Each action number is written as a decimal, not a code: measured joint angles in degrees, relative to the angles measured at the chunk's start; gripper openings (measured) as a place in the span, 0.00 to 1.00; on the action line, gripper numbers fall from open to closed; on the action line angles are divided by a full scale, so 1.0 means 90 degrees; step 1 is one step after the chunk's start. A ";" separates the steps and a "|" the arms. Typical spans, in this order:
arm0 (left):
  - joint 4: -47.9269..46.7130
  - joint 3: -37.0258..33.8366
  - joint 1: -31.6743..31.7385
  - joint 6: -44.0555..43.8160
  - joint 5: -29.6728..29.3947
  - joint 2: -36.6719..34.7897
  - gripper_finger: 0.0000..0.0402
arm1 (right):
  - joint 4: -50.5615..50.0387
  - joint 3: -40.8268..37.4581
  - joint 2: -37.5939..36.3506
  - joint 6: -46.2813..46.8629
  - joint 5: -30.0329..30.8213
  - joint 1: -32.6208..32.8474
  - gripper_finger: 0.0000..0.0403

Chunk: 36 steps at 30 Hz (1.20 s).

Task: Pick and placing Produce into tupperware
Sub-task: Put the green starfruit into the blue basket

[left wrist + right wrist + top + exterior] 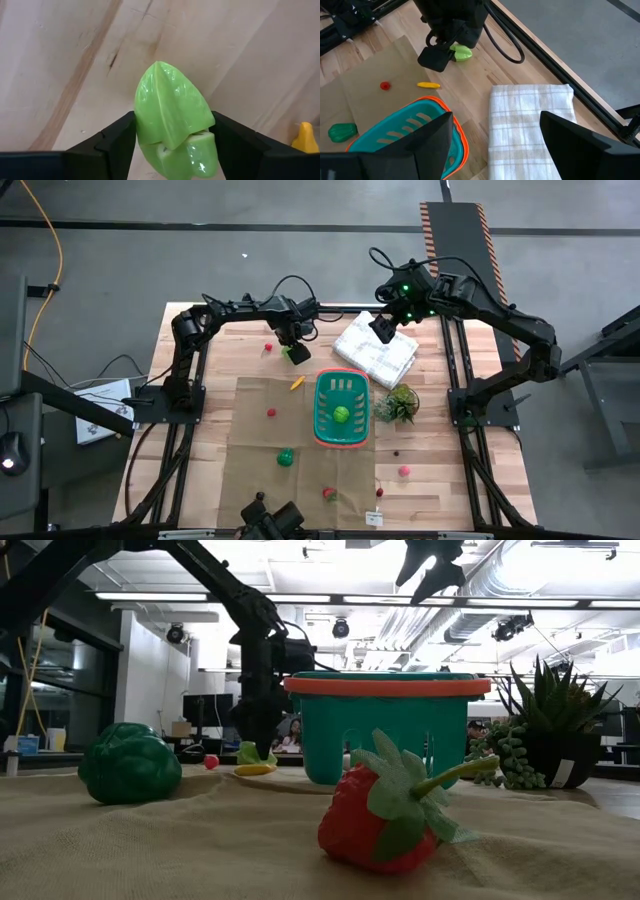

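My left gripper points down at the far middle of the table and is shut on a light green leafy produce piece. The tupperware, a teal basket with slotted sides, stands on a tan mat and holds a round green piece. A yellow piece, a dark green piece and red berries lie loose on the mat. A strawberry lies near the front edge. My right gripper hangs open, high above the white cloth. My left gripper pinches the light green piece between its two fingers, one on each side of its wider end. The fingers come from above, pointing down. Its pointed end sticks out beyond them, and it looks to rest on the wooden table.
A spiky green plant stands right of the basket. More red berries lie at the far left and front right. Bare wood lies left of the mat.
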 joint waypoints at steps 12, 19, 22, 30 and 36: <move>-0.0007 0.0000 0.0000 0.0030 0.0052 0.0000 0.57 | 0.0000 0.0000 0.0000 -0.0001 0.0000 0.0000 0.72; -0.0012 0.0000 0.0000 0.0030 0.0052 0.0000 0.53 | -0.0002 0.0000 0.0001 -0.0002 0.0000 0.0000 0.72; -0.0012 0.0000 0.0000 0.0030 0.0052 0.0000 0.53 | -0.0001 0.0000 0.0001 -0.0002 0.0000 0.0000 0.72; -0.0010 0.0000 0.0000 0.0030 0.0052 0.0000 0.56 | -0.0001 0.0000 0.0000 -0.0002 0.0000 0.0000 0.72; -0.0007 0.0000 -0.0001 0.0076 0.0050 0.0000 0.54 | -0.0002 0.0000 0.0000 -0.0005 0.0000 0.0000 0.72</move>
